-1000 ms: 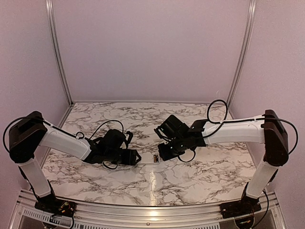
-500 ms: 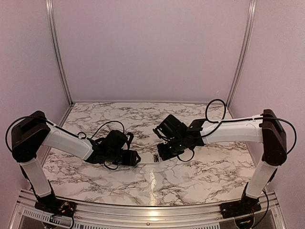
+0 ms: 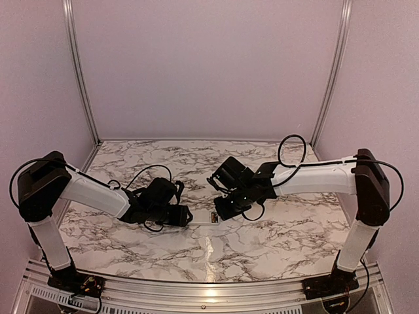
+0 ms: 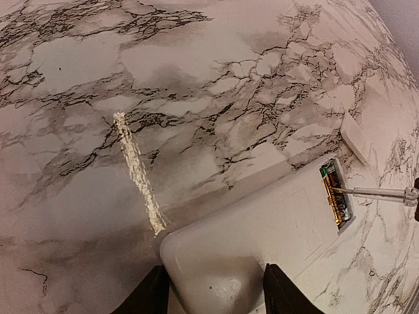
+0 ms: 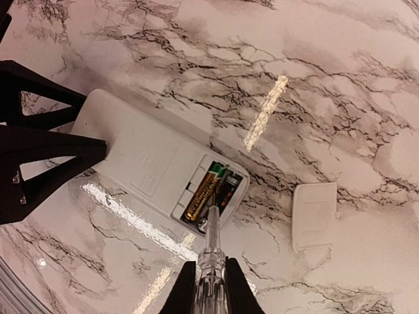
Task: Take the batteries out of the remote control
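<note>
We see one remote control, between the open fingers of our left gripper, with two batteries inside; our right gripper grips one screwdriver.

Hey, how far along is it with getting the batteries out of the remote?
Done: the battery cover is off and lies on the table beside the remote control. In hand: the left gripper is closing on the remote's end while the right gripper holds a clear-handled tool with its tip at the batteries. Left: both batteries sit in the open compartment.
</note>
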